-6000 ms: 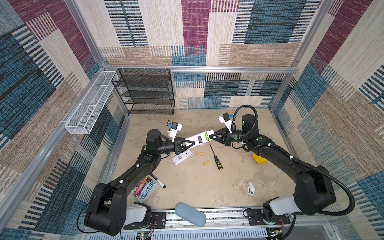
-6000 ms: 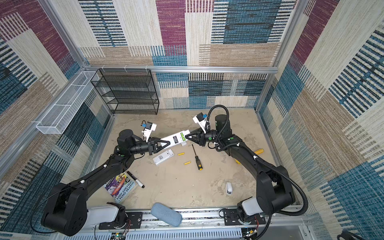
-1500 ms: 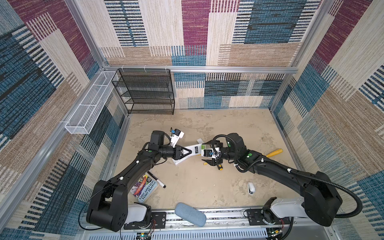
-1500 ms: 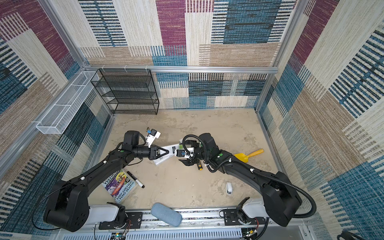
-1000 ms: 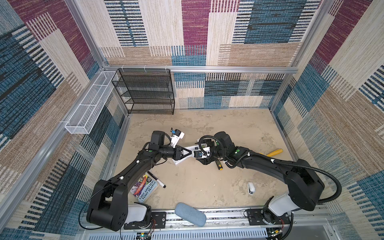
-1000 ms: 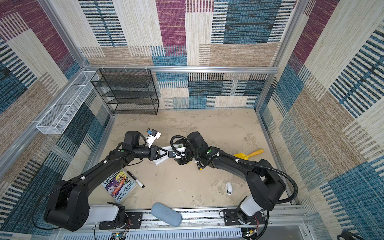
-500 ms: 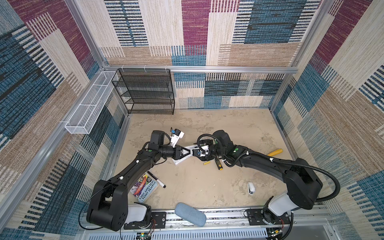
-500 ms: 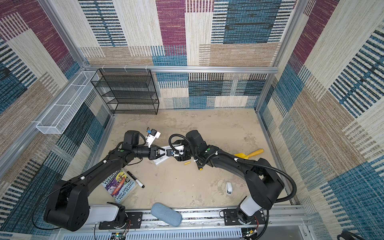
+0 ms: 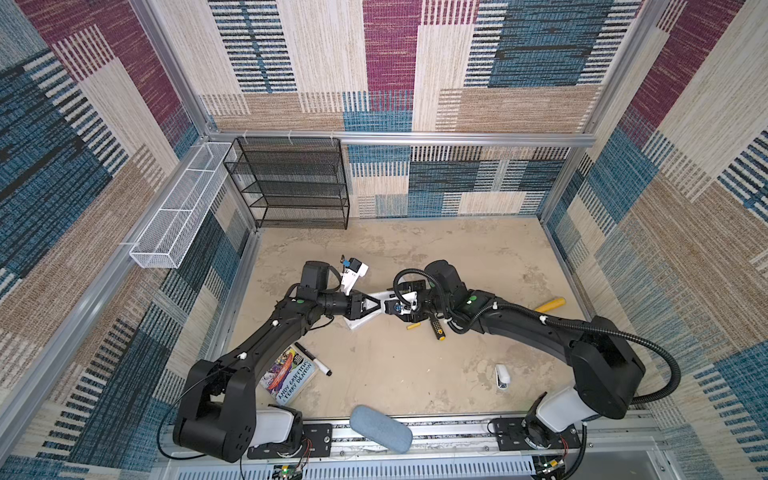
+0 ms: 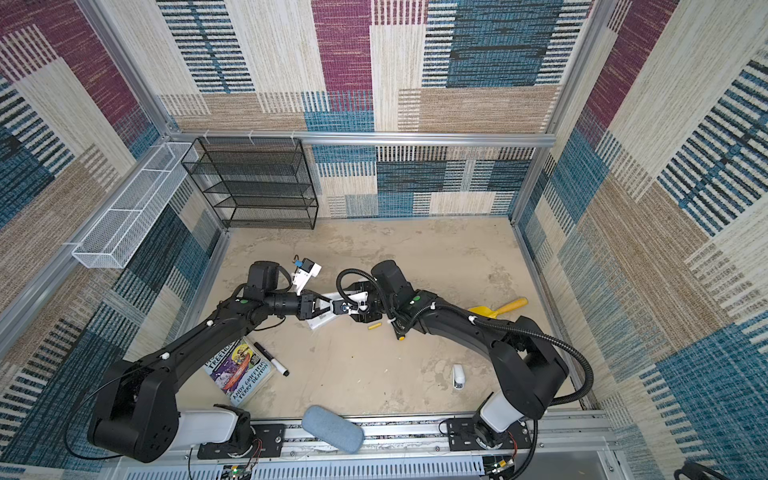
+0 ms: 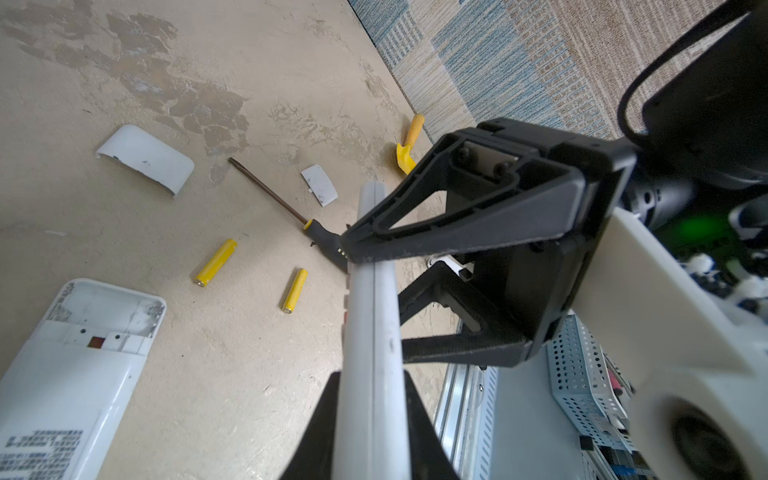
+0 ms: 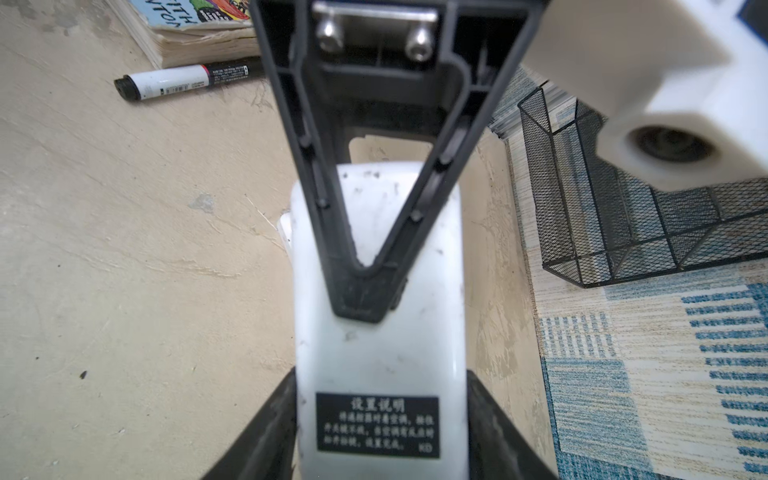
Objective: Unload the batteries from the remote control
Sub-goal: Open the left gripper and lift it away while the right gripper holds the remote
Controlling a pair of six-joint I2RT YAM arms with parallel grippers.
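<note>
The right gripper (image 12: 380, 374) has just drawn its jaws in from wide apart onto the free end of the long white plastic remote control (image 11: 374, 316), pressing against both long edges. The left gripper (image 9: 377, 306) keeps its narrow pinch on the other end, above the beige tabletop (image 11: 249, 395). With both ends braced, emptying can likely go on. One yellow cylindrical battery (image 11: 215, 262) and a second yellow battery (image 11: 295, 289) already lie loose there; any still inside are hidden.
</note>
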